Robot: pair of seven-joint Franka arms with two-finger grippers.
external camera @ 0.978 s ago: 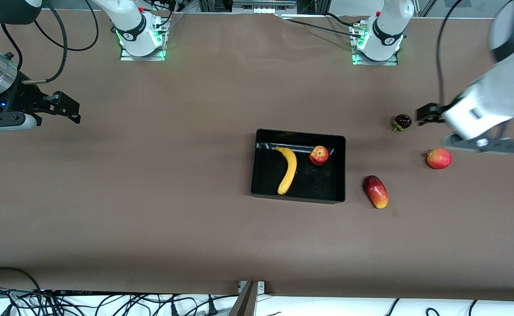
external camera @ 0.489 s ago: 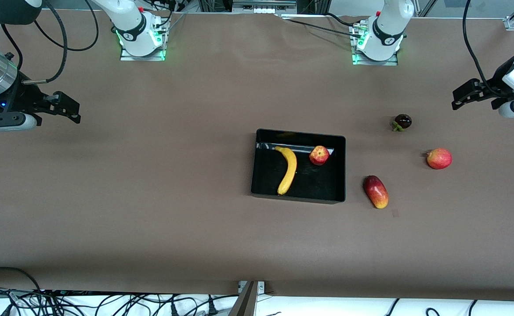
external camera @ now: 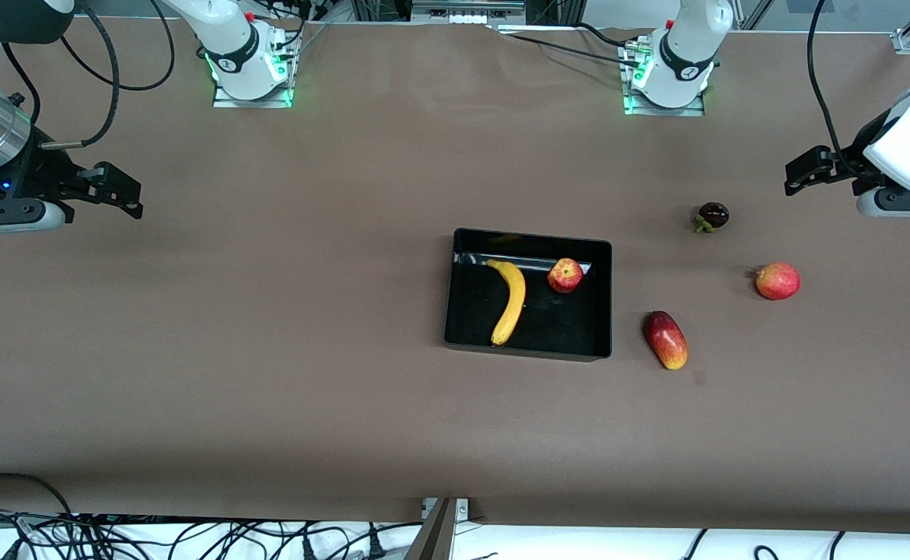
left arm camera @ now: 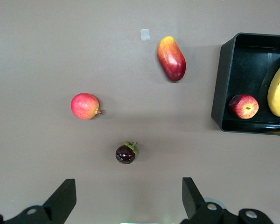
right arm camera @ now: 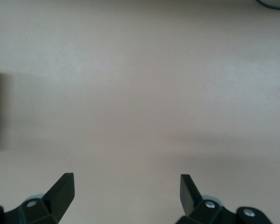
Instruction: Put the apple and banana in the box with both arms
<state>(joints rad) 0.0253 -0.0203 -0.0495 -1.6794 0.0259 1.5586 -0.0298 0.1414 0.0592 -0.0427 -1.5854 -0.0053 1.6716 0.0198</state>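
Front view: a brown table (external camera: 268,350) fills nearly the whole picture, with cables along its near edge and two arm bases along its top edge.

At the right arm's end of the table, the right gripper (external camera: 117,194) hangs over bare surface with its fingers spread and nothing between them. At the left arm's end, the left gripper (external camera: 801,167) hovers near the dark purple fruit (external camera: 712,215); its fingers (left arm camera: 63,198) are likewise spread wide and empty.

One black box (external camera: 529,346) sits near the table's middle. In it lie one banana (external camera: 509,299) and one apple (external camera: 565,275), apart from each other, the apple by the wall toward the left arm's end.

Three fruits lie outside the box, toward the left arm's end: one oval red-and-yellow fruit (external camera: 665,339) just beside the box, one round pinkish-red fruit (external camera: 777,281), and the dark purple one.
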